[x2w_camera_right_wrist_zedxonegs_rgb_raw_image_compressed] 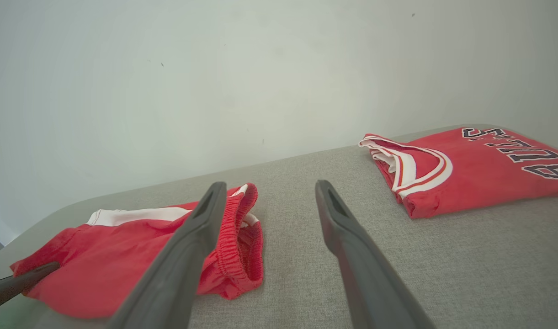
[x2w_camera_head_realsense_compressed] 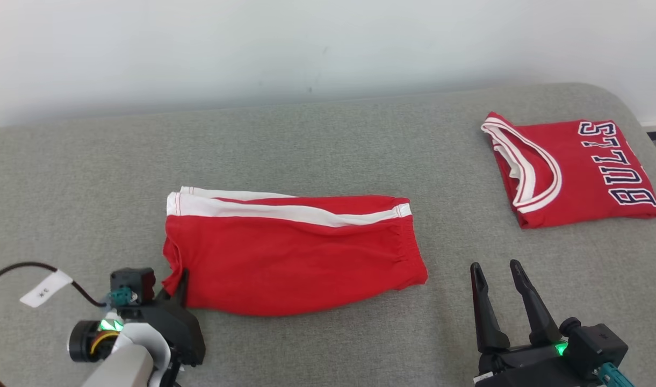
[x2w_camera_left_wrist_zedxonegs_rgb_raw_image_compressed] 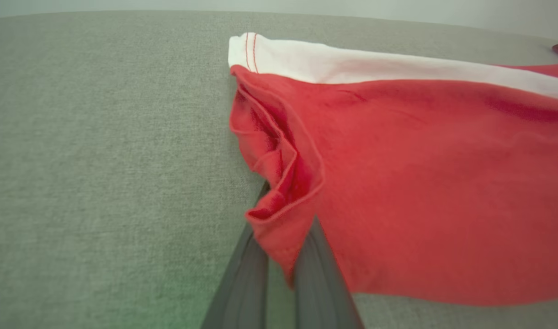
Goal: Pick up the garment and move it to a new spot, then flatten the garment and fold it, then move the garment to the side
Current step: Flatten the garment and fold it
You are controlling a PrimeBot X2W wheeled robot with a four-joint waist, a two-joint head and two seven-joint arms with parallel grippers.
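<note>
**Left corner pinched, right side free**

My left gripper (x2w_camera_head_realsense_compressed: 180,284) is clamped on the near-left hem corner of the red shorts (x2w_camera_head_realsense_compressed: 295,258). They lie flat in the middle of the grey cushion (x2w_camera_head_realsense_compressed: 328,140), waistband to the right. I judge that corner gives a clean edge to lift from. The right gripper (x2w_camera_head_realsense_compressed: 495,267) stands wide open and empty, just near-right of the waistband, likely placed to take that end. The folded jersey (x2w_camera_head_realsense_compressed: 575,172) lies far right, well apart.

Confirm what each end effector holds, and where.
Left end effector is shut on the red shorts, pinching the near corner of the leg hem. Right end effector is open, holding nothing.
</note>
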